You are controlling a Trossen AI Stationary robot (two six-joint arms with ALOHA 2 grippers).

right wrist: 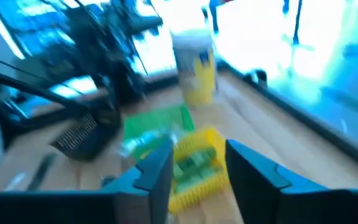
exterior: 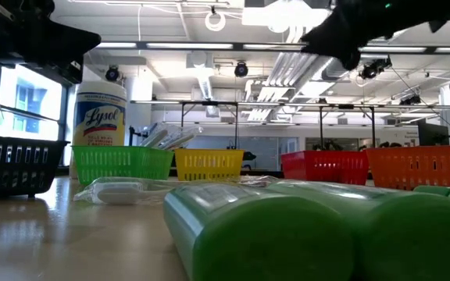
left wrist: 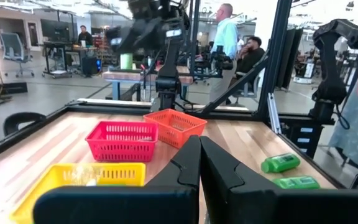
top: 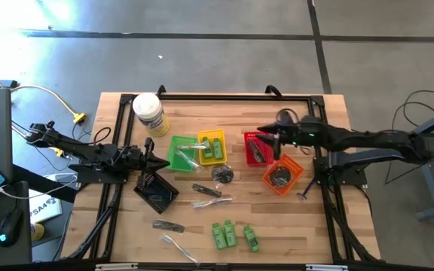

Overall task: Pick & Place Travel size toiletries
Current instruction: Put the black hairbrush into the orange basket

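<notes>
I count the toiletries as partly sorted. Green bottles [top: 212,147] already lie in the yellow basket [top: 211,136], a clear-wrapped stick [top: 184,156] lies across the green basket [top: 179,143], dark pieces sit in the red basket [top: 259,148] and a round dark piece in the orange basket [top: 282,175].

Left on the tabletop: three green bottles [top: 232,235] near the front edge, a black stick [top: 168,226] and a wrapped stick [top: 178,245] beside them, plus a black stick [top: 206,190], a wrapped piece [top: 211,202] and a round dark piece [top: 222,175] mid-table. So I'd judge roughly half remains.

The right gripper [top: 264,134] hangs over the red basket, jaws parted and nothing between them that I can see (the wrist view shows a clear gap). The left gripper [top: 164,162] waits beside the black basket [top: 157,192] near the left edge, jaws closed and empty.
</notes>
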